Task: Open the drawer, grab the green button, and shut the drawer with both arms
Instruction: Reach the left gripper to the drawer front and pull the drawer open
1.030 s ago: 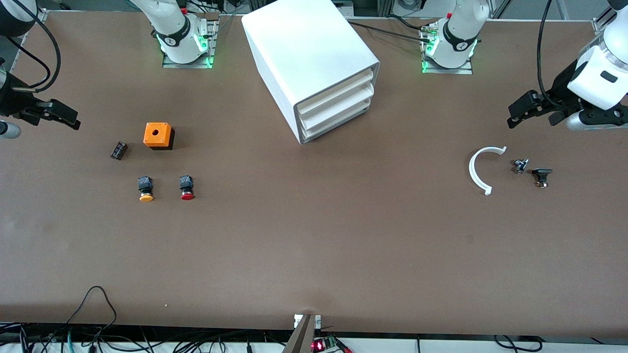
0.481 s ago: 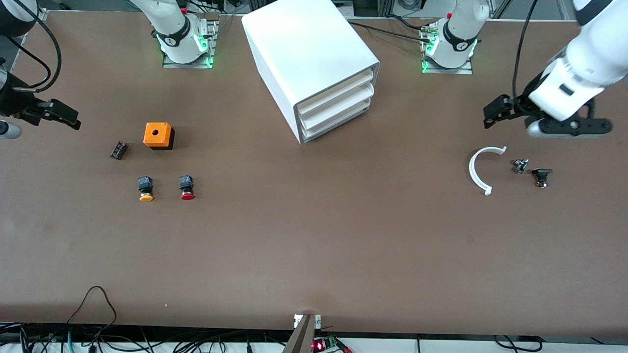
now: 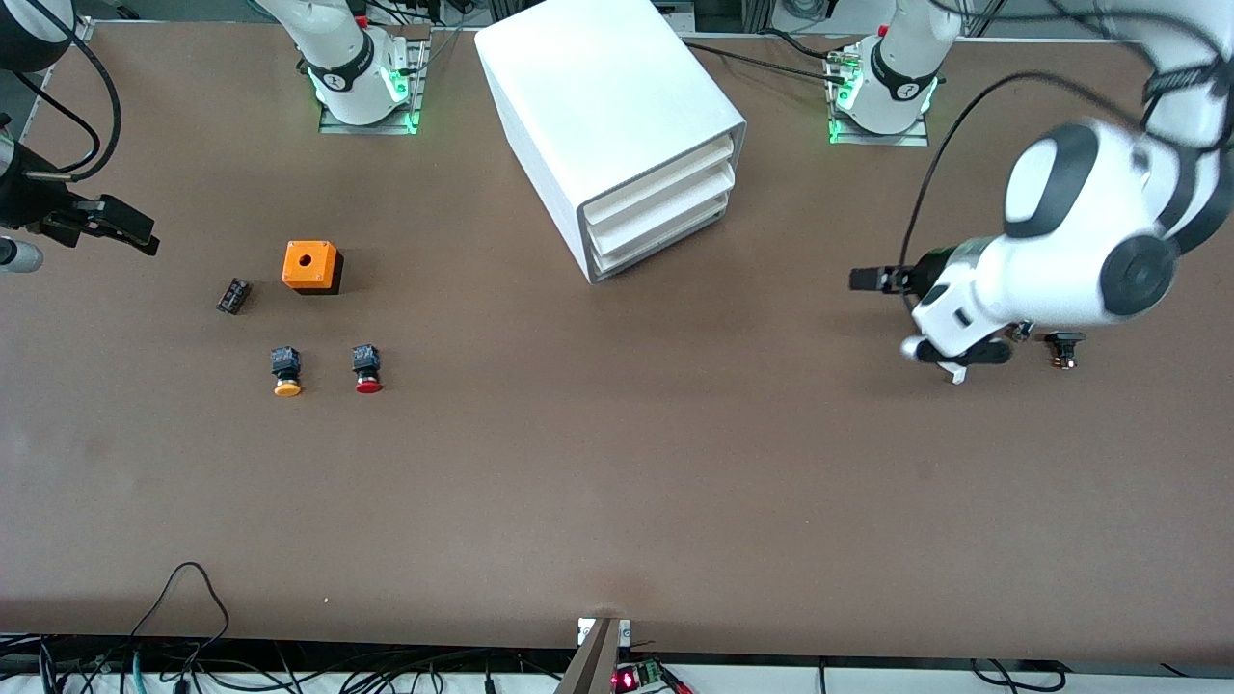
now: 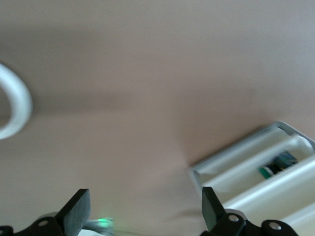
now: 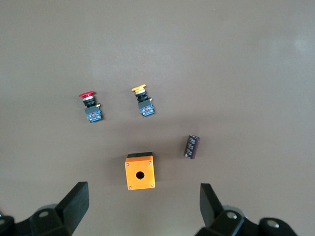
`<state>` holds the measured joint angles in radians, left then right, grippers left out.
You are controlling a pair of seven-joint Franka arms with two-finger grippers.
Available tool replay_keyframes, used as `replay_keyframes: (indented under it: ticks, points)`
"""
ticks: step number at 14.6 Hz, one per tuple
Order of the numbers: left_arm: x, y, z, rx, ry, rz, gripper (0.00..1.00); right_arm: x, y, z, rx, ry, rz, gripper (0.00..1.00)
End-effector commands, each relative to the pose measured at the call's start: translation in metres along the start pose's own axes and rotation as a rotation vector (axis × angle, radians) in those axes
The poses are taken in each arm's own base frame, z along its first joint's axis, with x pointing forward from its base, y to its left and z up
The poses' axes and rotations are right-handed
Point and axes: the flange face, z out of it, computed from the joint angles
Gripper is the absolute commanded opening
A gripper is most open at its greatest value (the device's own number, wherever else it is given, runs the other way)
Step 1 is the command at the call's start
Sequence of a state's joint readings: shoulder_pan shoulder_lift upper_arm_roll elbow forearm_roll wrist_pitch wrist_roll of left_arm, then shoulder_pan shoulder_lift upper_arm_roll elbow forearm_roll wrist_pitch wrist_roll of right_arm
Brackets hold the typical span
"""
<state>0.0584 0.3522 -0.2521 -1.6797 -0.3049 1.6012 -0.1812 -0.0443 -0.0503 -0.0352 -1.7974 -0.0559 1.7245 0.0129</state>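
Observation:
The white cabinet (image 3: 617, 106) stands at the robots' edge of the table with all three drawers pushed in; the lowest drawer (image 3: 665, 243) sits just above the table top. In the left wrist view the button's green cap (image 4: 268, 170) and blue body show inside the cabinet front (image 4: 246, 172), apparently in that lowest drawer. My left gripper (image 3: 868, 280) (image 4: 142, 211) hangs open and empty over bare table between the cabinet and the left arm's end. My right gripper (image 3: 130, 229) (image 5: 142, 204) waits open and empty at the right arm's end, over the orange box.
An orange box (image 3: 310, 265) (image 5: 140, 171), a dark cylinder (image 3: 232, 295), an orange-capped button (image 3: 286, 371) and a red-capped button (image 3: 366, 368) lie toward the right arm's end. A white curved piece (image 4: 15, 108) and a small black part (image 3: 1064, 345) lie under the left arm.
The left arm has swung from the table's end toward the cabinet and turned, so it now covers most of the white curved piece. The right arm has not moved.

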Motion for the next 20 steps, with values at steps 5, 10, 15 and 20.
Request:
replay_keyframes:
  ticks: [5,10,15,20]
  points:
    - [0.023,0.006,0.167,-0.358,-0.115,0.203,1.00,-0.005,0.001,-0.005,0.021,0.013,-0.012,1.00]
    - [-0.014,0.033,0.257,-0.446,-0.103,0.431,1.00,-0.004,0.001,-0.004,0.023,0.018,-0.012,1.00]
    - [-0.043,0.058,0.289,-0.471,-0.136,0.454,0.88,-0.003,0.001,-0.002,0.024,0.015,-0.010,1.00]
    - [-0.059,0.073,0.306,-0.447,-0.136,0.478,0.30,-0.002,-0.002,-0.004,0.045,0.019,-0.004,1.00]
